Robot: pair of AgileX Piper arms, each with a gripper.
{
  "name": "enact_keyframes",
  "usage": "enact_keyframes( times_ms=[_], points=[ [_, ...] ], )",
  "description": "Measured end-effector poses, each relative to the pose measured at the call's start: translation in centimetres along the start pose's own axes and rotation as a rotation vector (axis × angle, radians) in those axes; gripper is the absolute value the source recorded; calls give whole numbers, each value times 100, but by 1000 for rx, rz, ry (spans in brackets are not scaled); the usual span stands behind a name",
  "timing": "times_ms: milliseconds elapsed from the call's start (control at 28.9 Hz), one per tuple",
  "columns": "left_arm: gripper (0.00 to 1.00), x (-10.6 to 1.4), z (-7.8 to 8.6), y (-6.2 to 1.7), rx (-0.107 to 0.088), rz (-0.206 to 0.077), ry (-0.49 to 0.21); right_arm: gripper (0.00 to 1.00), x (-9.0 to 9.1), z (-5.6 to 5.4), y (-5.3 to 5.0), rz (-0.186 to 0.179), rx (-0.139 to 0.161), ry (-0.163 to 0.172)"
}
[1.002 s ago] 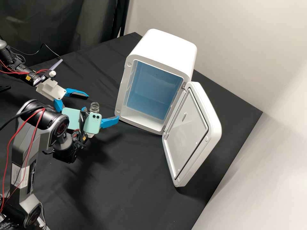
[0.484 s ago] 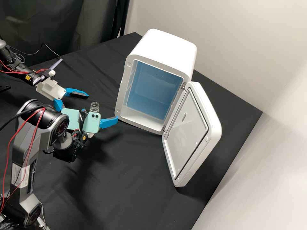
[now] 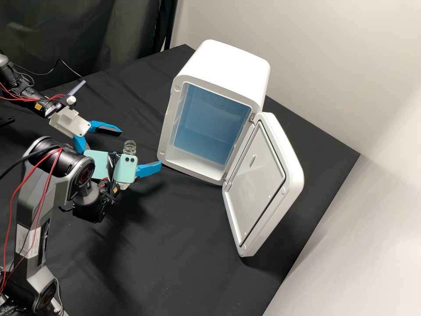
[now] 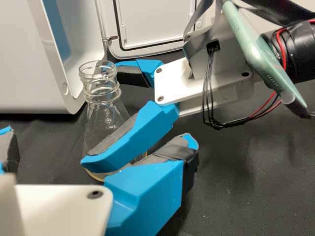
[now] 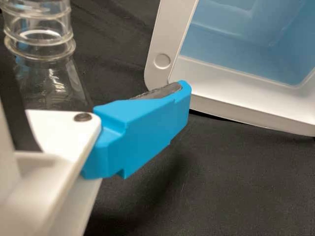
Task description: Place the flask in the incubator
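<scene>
Right gripper (image 4: 104, 115): fingers spread, one on each side of the flask (image 3: 130, 146). The right wrist view showed a gap between glass and finger, so it straddled rather than pinched.
Left gripper (image 3: 101, 139): fingers wide apart, just beside the right gripper, on its side away from the high camera.
Incubator (image 3: 228, 66): just past the right gripper's fingertips, with its blue cavity facing the gripper. One fingertip lay near the lower front rim.
Door (image 3: 263, 184): swung fully open to one side of the opening, well apart from both grippers.
In the way: the left gripper's nearer finger sat close to the right gripper's finger by the flask's base.
Flask place: between the right gripper's fingers, base apparently on the bench (image 3: 184, 245).
Flask axis: upright, long axis vertical, open mouth pointing up, wide base down.
</scene>
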Motion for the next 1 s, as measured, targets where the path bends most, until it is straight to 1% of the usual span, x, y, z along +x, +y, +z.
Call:
enact_keyframes(
  times_ms=[35,69,104,726,1002],
  points=[
    [100,0,4,-2,5,-2,-4,100,0,1,-2,-2,0,-1],
    [100,0,6,-2,5,-3,-7,100,0,1,-2,-2,0,-1],
    [100,0,8,-3,7,-3,-8,0,0,1,-2,-2,0,-1],
    [100,0,8,-3,7,-3,-8,0,3,8,-14,-6,1,-4],
    [100,0,8,-3,7,-3,-8,0,3,4,-17,-10,-3,1]
  ],
)
